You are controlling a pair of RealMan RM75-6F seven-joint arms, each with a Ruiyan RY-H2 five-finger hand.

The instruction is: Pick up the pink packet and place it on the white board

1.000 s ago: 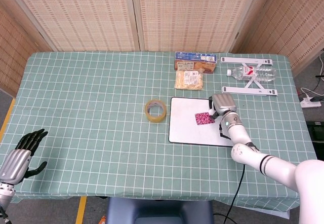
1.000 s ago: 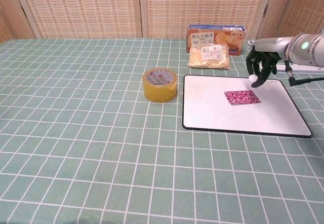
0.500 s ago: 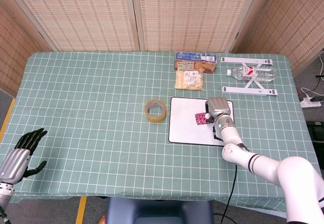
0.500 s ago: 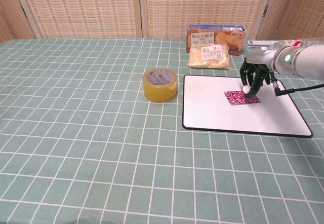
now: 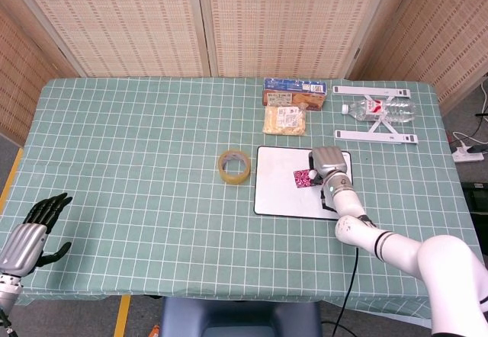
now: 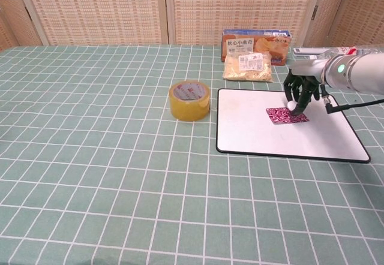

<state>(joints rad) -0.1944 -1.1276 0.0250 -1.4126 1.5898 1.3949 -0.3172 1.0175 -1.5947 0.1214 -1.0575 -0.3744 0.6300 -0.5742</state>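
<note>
The pink packet (image 5: 303, 178) (image 6: 279, 115) lies flat on the white board (image 5: 282, 194) (image 6: 282, 140), near its middle. My right hand (image 5: 329, 165) (image 6: 302, 86) hangs over the packet's right end with its fingers curled downward and the fingertips touching it. Whether the fingers pinch the packet does not show. My left hand (image 5: 32, 232) is far off at the table's near left corner, holding nothing, fingers apart; only the head view shows it.
A roll of yellow tape (image 5: 234, 166) (image 6: 189, 99) stands just left of the board. Behind the board lie a snack bag (image 5: 284, 120) (image 6: 247, 67) and a biscuit box (image 5: 294, 87) (image 6: 255, 40). A water bottle (image 5: 379, 109) rests on a white stand (image 5: 377, 135) at the back right.
My right hand moved left and down from beside the packet onto its right end, then stayed there. The packet and my left hand have not moved.
</note>
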